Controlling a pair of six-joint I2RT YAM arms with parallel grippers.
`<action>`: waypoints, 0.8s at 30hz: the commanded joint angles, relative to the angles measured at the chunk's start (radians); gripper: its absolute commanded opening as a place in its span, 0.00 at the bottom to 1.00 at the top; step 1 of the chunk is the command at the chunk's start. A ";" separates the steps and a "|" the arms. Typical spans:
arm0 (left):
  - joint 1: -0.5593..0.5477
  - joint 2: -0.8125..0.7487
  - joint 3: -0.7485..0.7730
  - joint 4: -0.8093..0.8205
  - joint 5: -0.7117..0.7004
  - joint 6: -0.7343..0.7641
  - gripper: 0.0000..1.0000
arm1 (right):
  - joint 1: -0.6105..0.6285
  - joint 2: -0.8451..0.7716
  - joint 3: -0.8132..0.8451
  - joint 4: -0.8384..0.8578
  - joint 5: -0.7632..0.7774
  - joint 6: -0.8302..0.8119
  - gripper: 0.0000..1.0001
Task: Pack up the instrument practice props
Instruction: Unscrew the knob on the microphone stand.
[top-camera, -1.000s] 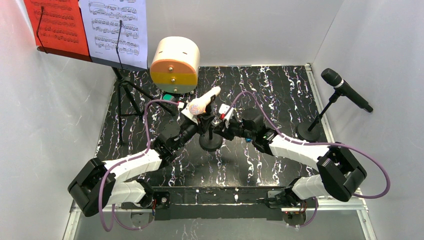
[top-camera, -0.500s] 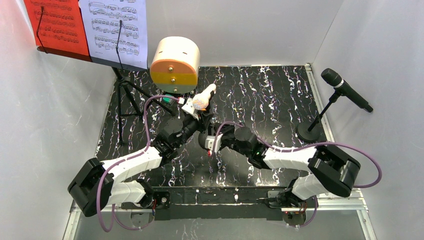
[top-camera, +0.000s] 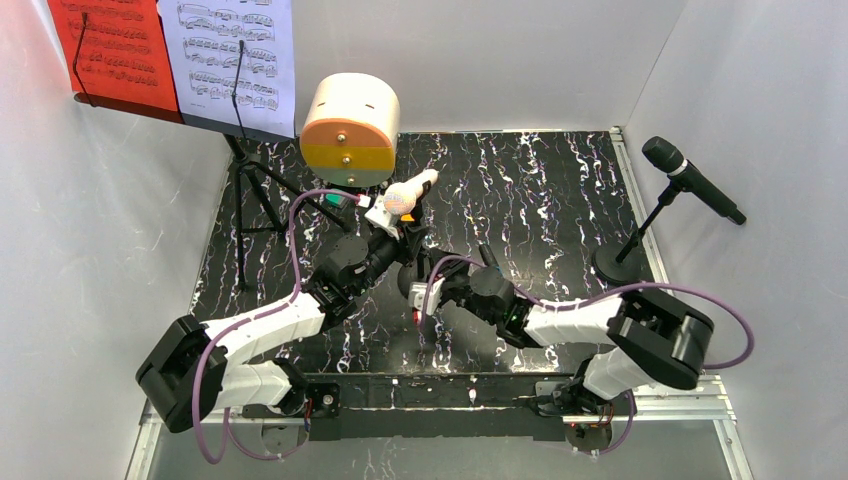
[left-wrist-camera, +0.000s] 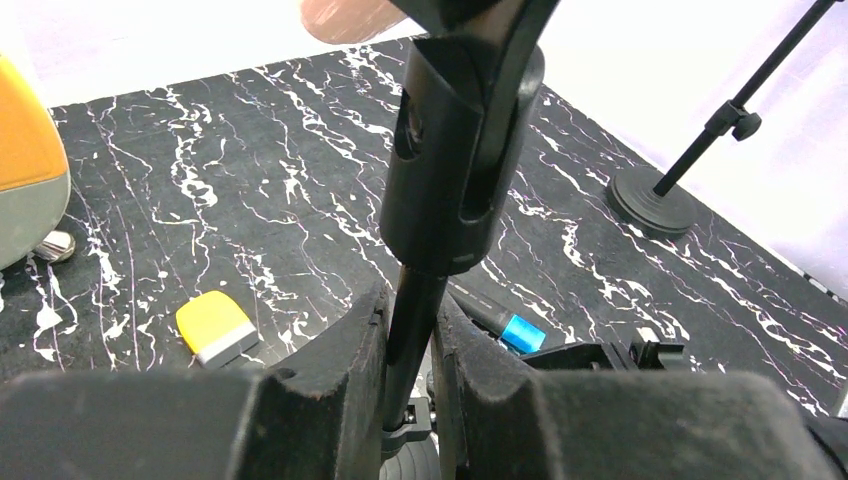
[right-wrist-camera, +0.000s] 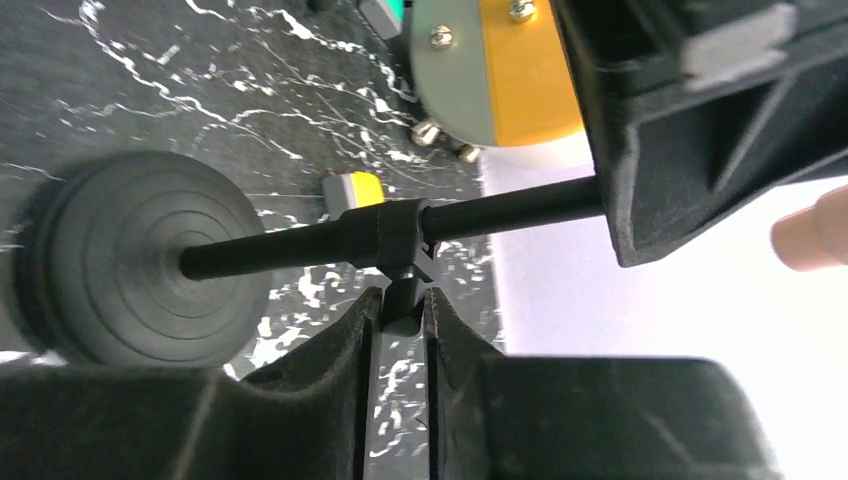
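Note:
A cream microphone (top-camera: 400, 197) sits in a black round-based mic holder at the table's middle. My left gripper (top-camera: 404, 238) is shut on the holder's upright rod (left-wrist-camera: 412, 330), just under its clip (left-wrist-camera: 460, 160). My right gripper (top-camera: 420, 282) is low on the near side and shut on the small clamp knob (right-wrist-camera: 400, 298) of that rod, beside the round base (right-wrist-camera: 130, 260). A black microphone (top-camera: 690, 178) stands on a second holder (top-camera: 618, 262) at the right. The black music rack (top-camera: 238, 125) at the back left holds a red page (top-camera: 110, 50) and a white page (top-camera: 230, 50).
A cream and orange drum-shaped box (top-camera: 350, 130) stands at the back, close behind the cream microphone. A small yellow and grey block (left-wrist-camera: 215, 328) lies on the black marbled table (top-camera: 540, 190). White walls close in the left, back and right.
My right gripper has swung from the right side of the holder round to its near side and closed on the rod's knob. My left gripper, with the holder and cream microphone, shifted slightly back.

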 joint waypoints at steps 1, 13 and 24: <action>0.001 0.031 -0.009 -0.132 -0.027 -0.042 0.00 | 0.000 -0.120 0.057 -0.163 -0.082 0.333 0.37; 0.000 0.030 -0.010 -0.132 -0.019 -0.025 0.00 | -0.122 -0.302 0.019 -0.248 -0.263 1.039 0.65; 0.001 0.014 -0.012 -0.132 0.001 -0.011 0.00 | -0.339 -0.216 0.065 -0.202 -0.567 1.568 0.60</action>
